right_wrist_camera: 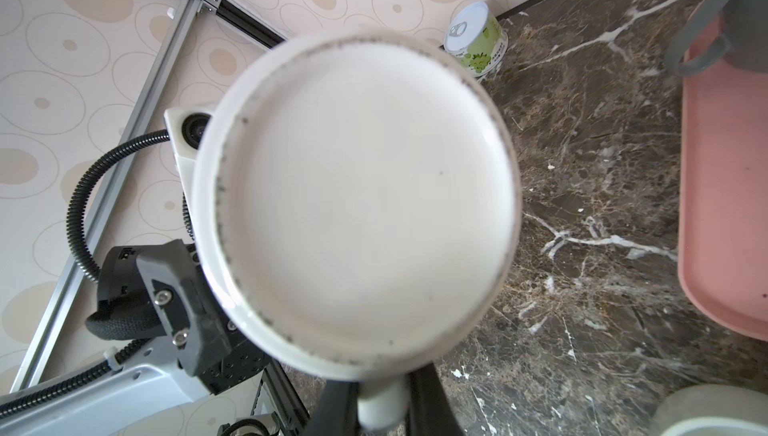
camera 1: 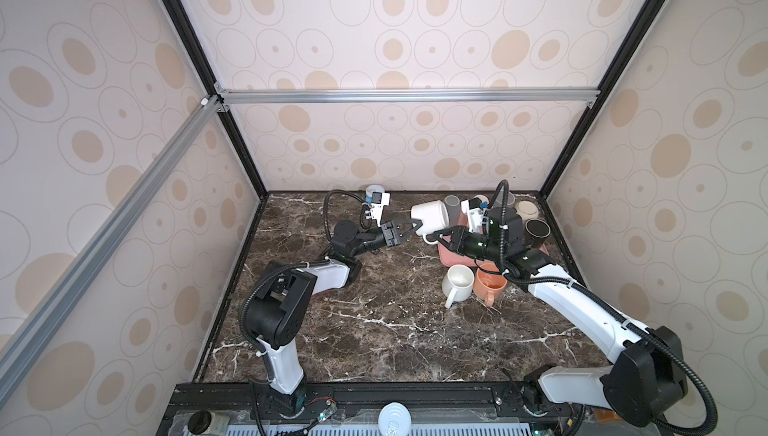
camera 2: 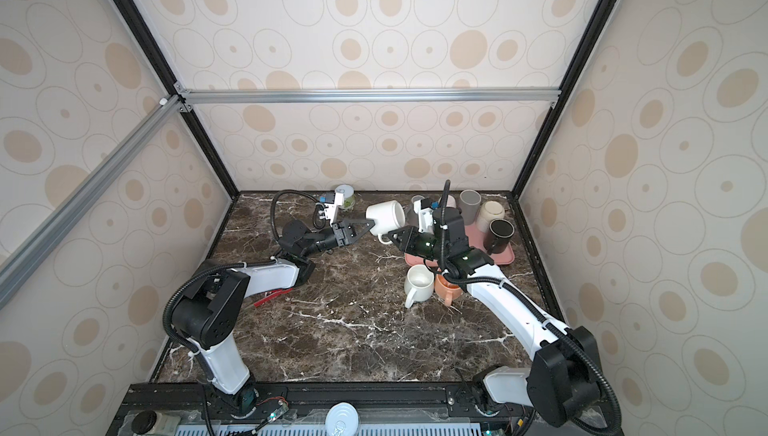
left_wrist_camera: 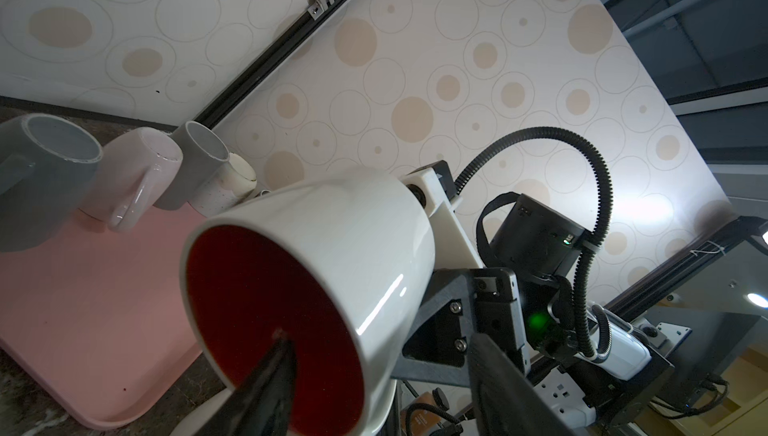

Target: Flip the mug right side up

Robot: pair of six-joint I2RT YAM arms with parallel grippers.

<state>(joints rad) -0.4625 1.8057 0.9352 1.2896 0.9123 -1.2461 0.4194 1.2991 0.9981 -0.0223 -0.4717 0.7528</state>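
– White glazed ceramic mug with a dark red inside (right_wrist_camera: pixel 353 205) fills the right wrist view, base towards the lens. Where is it, exactly?

– Clear of the table, in the air between the two arms, lying on its side. Its mouth faces the left arm and its base the right. It hangs near the edge of the pink plastic tray (left_wrist_camera: pixel 83 309); whether over it or just beside it, I cannot tell.

– Who holds it?

– Right gripper (right_wrist_camera: pixel 382 411) is clenched on the mug's handle (camera 1: pixel 430 240). Left gripper (camera 1: pixel 411 226) is spread, with one finger (left_wrist_camera: pixel 270 376) inside the mouth and the other outside the wall, apparently clear of it.

– So how far along?

– About halfway, I'd judge: on its side, neither mouth-down nor upright. Left to do: bring the mouth up, set the base on the dark marble tabletop (camera 1: pixel 374 330), let go.

– Room to land?

– Bare marble in front. A cream mug (camera 1: pixel 457 282) and an orange mug (camera 1: pixel 490 284) stand upright just beside the tray.
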